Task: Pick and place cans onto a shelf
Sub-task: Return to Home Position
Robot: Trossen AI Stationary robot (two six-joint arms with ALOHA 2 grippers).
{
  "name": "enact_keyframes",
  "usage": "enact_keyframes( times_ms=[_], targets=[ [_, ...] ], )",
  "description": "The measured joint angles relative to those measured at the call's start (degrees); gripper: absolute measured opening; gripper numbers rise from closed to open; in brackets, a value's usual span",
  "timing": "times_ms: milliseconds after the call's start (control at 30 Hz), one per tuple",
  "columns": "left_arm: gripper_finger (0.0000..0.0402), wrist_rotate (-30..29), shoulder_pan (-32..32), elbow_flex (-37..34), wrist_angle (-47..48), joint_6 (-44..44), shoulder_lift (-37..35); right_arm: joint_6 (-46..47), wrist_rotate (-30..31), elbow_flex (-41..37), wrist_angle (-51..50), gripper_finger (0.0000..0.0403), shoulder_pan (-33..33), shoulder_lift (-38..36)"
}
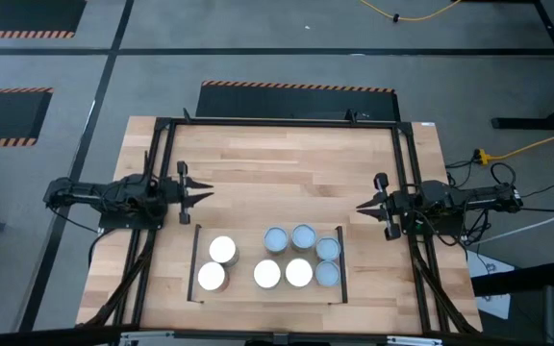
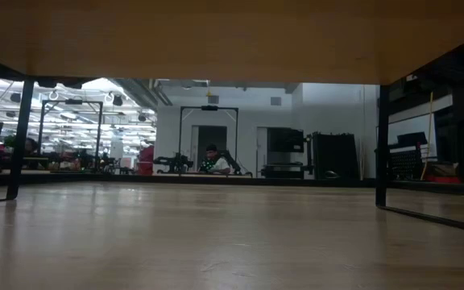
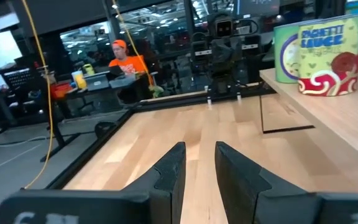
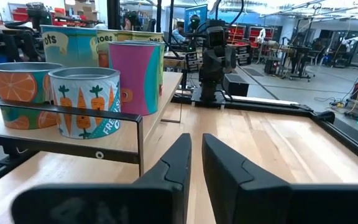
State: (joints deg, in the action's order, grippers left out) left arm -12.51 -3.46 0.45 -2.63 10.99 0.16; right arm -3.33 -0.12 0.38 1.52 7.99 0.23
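The left gripper (image 1: 205, 189) hangs over the left side of the table (image 1: 287, 159). Its two dark fingers (image 3: 169, 171) stand a narrow gap apart with nothing between them. The right gripper (image 1: 364, 205) faces it from the right side, well apart, with its fingers (image 4: 229, 171) drawn almost together, also empty. Both point inward across bare wood.

Just in front of them, at the near edge, lies the shelf (image 1: 243, 252), a light-wood panel inside thin black rails. All the cans (image 1: 299, 273) stand upright on it, round tops up. Two are toward the left end and the others are bunched toward the right end, several touching or nearly so.

From the left wrist, the closest tin is the spaghetti sauce can (image 3: 328, 56), with a green and yellow label, a red swirl and lettering that reads "…GHETTI SAUCE". From the right wrist, the carrot can (image 4: 86, 102) sits at the shelf's corner behind the rail, painted with orange carrots and a word that looks like "FRESH". Just beside it is the orange-slice can (image 4: 23, 93), and behind them a purple-pink can (image 4: 135, 78) with a curved teal band. Farther back two labels show only "…ots" and "…oes".

Beyond the table a person in an orange cap (image 3: 120, 59) sits at a desk.
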Motion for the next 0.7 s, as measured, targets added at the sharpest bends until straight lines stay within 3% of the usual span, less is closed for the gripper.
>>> enact_keyframes(
  times_ms=[700],
  targets=[
    [0.0080, 0.13, 0.98, 0.00, 0.02, -1.41, 0.20, 0.04, -0.02, 0.02, 0.00, 0.0045, 0.00, 0.02]
  ],
)
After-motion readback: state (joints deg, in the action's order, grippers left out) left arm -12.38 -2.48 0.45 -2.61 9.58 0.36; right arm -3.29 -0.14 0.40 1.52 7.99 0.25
